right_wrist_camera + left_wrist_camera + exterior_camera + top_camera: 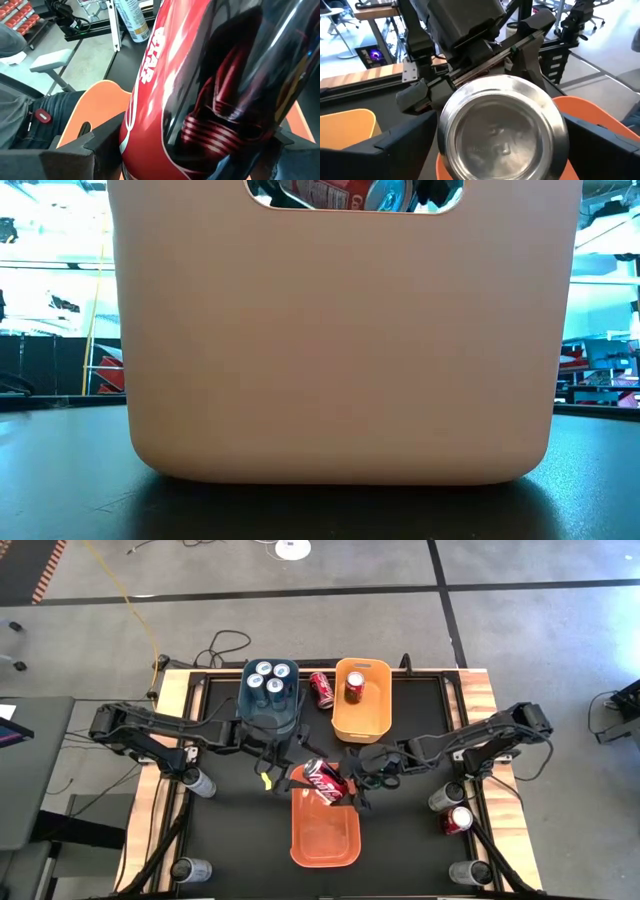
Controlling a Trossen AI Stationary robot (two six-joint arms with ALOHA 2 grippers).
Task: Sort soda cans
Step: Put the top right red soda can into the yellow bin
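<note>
Black tabletop [240, 840] with a wooden border, sitting on a grey floor with cables running around it. Three bins on it: a blue bin [270, 712] at the back with four blue cans [272, 677] standing in it, a yellow bin [362, 710] beside that with one red can [355, 688] upright inside, and an orange bin [325, 835] nearer the front. From the low view that orange bin pretty much fills the whole picture.

The action is all right over the back edge of the orange bin. A red and black can [326, 781] is up in the air there, tilted, with both arms meeting at it. The right gripper [352, 783] is clamped across the can's side; its wrist view is basically wall-to-wall red label with the orange bin underneath. The left gripper [296, 777] sits at the can's end with its fingers spread wide on either side, and its wrist view looks straight at the can's shiny silver end. Can't honestly tell if those fingers touch it.

Other cans: a red one [321, 690] lying on its side between the blue and yellow bins, a silver one [200, 783] by the left edge, another [190, 869] at the front left corner, a silver [442, 797] and a red [457, 820] together on the right, and one more silver [466, 872] at the front right.
</note>
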